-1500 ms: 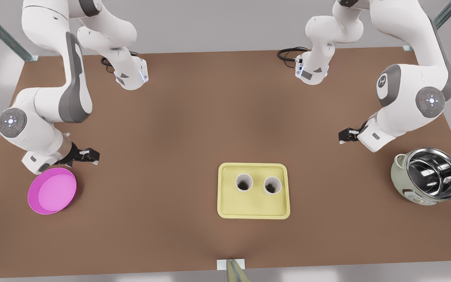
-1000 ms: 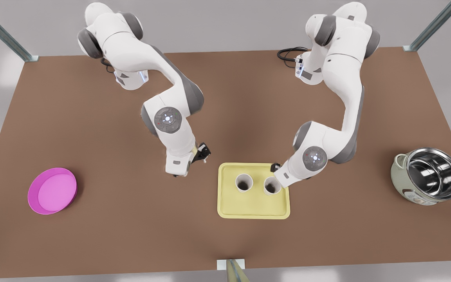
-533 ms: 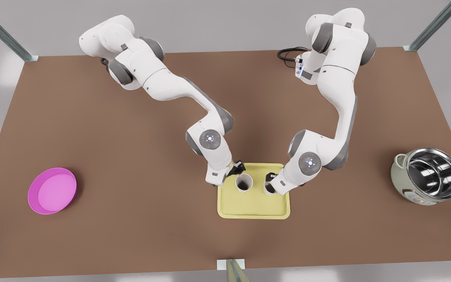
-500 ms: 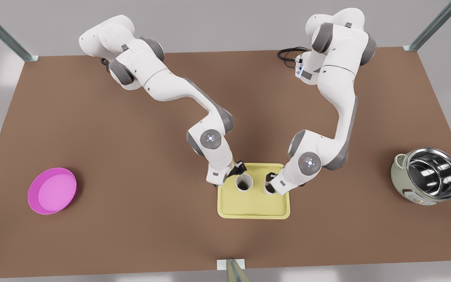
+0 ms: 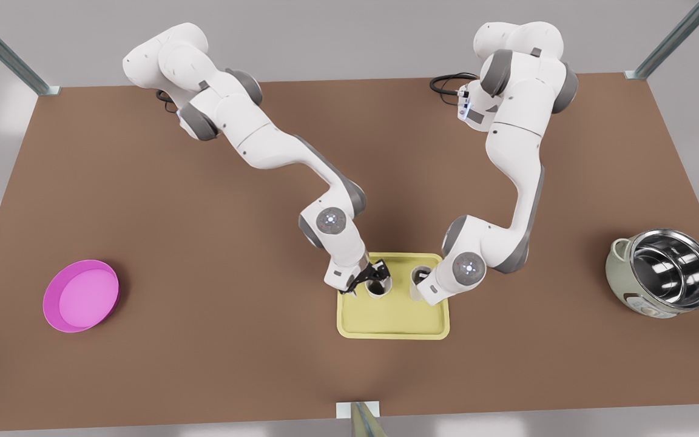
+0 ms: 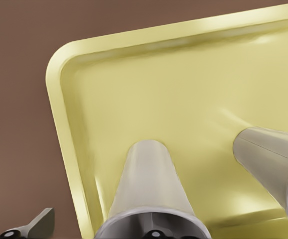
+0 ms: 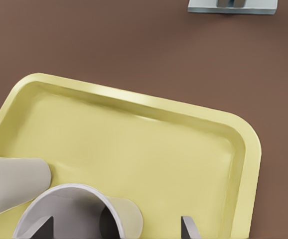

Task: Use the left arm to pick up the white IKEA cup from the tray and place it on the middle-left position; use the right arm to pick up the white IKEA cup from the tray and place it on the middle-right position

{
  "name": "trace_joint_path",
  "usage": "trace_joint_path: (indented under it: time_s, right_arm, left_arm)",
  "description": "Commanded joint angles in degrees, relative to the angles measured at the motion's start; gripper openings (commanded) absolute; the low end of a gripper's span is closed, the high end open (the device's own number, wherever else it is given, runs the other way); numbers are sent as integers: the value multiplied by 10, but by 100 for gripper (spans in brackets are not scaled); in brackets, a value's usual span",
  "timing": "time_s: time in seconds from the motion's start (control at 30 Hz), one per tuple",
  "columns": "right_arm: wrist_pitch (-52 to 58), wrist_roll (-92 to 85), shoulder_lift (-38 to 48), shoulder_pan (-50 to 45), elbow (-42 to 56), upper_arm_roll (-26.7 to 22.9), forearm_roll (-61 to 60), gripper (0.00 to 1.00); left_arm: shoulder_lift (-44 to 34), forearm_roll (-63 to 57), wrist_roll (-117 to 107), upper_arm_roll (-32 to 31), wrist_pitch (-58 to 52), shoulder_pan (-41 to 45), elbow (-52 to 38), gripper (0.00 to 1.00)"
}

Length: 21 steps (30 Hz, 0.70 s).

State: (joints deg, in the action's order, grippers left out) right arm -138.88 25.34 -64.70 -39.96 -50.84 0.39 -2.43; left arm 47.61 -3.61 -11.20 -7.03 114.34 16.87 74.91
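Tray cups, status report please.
Left end effector at cup on the front view's left, right end effector at the other cup. Left cup upright on tray, right cup tilted, not lifted. Nothing blocking.

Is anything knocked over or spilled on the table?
No, but one cup is tilted. The white cup by the left gripper stands upright on the yellow tray; the other, by the right gripper, is tilted. The pink dish and the pot sit apart, undisturbed.
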Motion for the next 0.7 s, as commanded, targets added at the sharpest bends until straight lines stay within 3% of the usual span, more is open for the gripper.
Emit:
trace_joint_path:
  time_s: [0.0, 0.03, 0.1, 0.23, 0.37, 0.47, 0.53, 0.67]
  right_arm:
    - [-25, 72, -3, 1, 0, -7, 1, 96]
    - [-25, 71, -3, 1, 0, -8, 0, 96]
    - [-25, 67, -3, 1, 0, -8, 1, 92]
    - [-25, 69, -3, -7, -1, -7, 1, 87]
    - [-25, 74, -4, -13, -1, -4, 1, 86]
    - [-25, 73, -12, -13, -1, -5, 1, 80]
    - [-25, 69, -12, -13, -1, -6, 1, 68]
    - [-19, 68, -12, -13, -1, -7, 1, 35]
  left_arm:
    - [-1, 3, 17, 0, -2, -3, -4, 54]
    - [-4, 2, 19, 0, -5, -3, -5, 36]
    - [-9, 2, 18, 0, -10, -6, -6, 17]
    - [-10, -1, 18, 2, -29, -7, -16, 0]
    - [-11, 1, 14, 3, -35, -7, -20, 0]
    - [-38, 5, -1, 3, -35, -8, -19, 0]
    - [-53, 5, -8, 3, -35, -8, -18, 0]
    - [-83, 4, 39, 5, -60, -48, -2, 0]
